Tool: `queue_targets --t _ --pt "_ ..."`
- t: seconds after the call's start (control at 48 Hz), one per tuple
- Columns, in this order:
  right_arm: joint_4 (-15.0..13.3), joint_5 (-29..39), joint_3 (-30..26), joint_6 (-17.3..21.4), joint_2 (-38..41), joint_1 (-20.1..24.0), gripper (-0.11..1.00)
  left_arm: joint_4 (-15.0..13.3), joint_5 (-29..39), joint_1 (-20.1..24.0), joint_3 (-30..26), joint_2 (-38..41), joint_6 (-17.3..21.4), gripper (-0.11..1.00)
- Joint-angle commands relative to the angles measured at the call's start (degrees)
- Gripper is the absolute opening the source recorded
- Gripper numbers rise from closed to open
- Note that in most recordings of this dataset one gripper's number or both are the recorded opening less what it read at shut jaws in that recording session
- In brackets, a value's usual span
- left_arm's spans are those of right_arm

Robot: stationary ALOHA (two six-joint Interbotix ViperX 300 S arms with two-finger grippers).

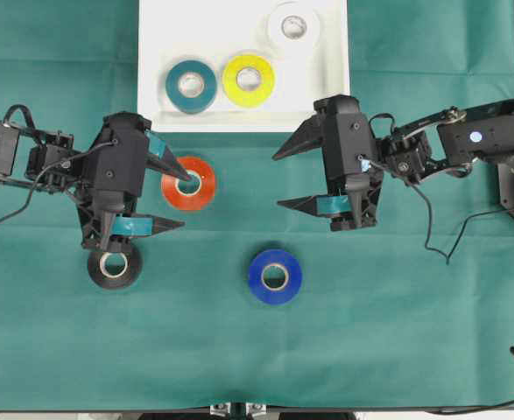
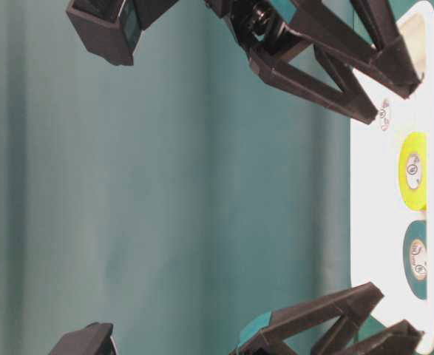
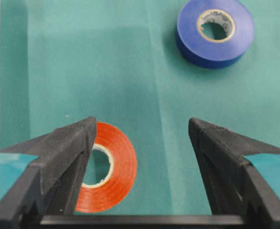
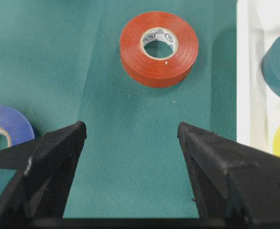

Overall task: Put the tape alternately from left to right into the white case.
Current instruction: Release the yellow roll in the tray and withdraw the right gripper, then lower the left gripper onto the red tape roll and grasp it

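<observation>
- Three rolls already lie in the white case [image 1: 151, 105]: teal [image 1: 191, 85], yellow [image 1: 249, 80] and white [image 1: 292, 27]; red-orange [image 1: 188, 183], black [image 1: 114, 266] and blue [image 1: 274, 276] sit out on the green-covered bench [image 1: 397, 332]
- My judgement: a pick from the bench comes next, and the red-orange roll is the nearest candidate for my left jaws [image 1: 176, 194]
- To do it well I should centre the roll between the two fingers, not under one: in the left wrist view it sits partly hidden beneath one finger, with the gap beside it bare
- Then come down square, close across the outer wall, lift clear of the rim before moving over the case
- Set it in a free spot beside the teal roll, not on top of any other
- Left jaws: spread wide, holding nothing, one finger above the red-orange roll; whether it touches I cannot tell
- Right jaws [image 1: 278, 180]: also spread wide and empty, above bare cloth between the case and the blue roll
</observation>
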Motion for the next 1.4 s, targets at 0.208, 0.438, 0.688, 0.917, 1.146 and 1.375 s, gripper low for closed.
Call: queue_targets --t 0.208,0.438,0.688,0.917,1.146,1.375 --pt "-0.1 -0.4 -0.5 0.0 -1.2 0.2 0.82 -0.1 1.7 0.9 -0.5 -0.5 -0.7 0.93" --pt "-0.1 -0.4 -0.4 0.0 -1.2 0.3 0.82 -0.1 6.2 4.8 -1.5 3.2 -7.0 0.93" --pt "-0.2 -0.4 -0.4 0.0 -1.2 0.2 0.82 -0.1 13.9 6.9 -4.9 7.6 -18.5 0.93" --pt "-0.2 -0.4 -0.1 -0.1 -1.1 0.3 0.82 -0.1 17.1 7.9 -6.3 9.1 -26.0 0.92" --pt "-0.1 -0.4 0.1 -0.1 -1.1 0.3 0.82 -0.1 18.5 8.2 -7.0 9.6 -30.8 0.92" --pt "-0.1 -0.4 0.1 -0.1 -1.2 0.2 0.82 -0.1 18.5 8.5 -7.5 9.7 -32.2 0.92"
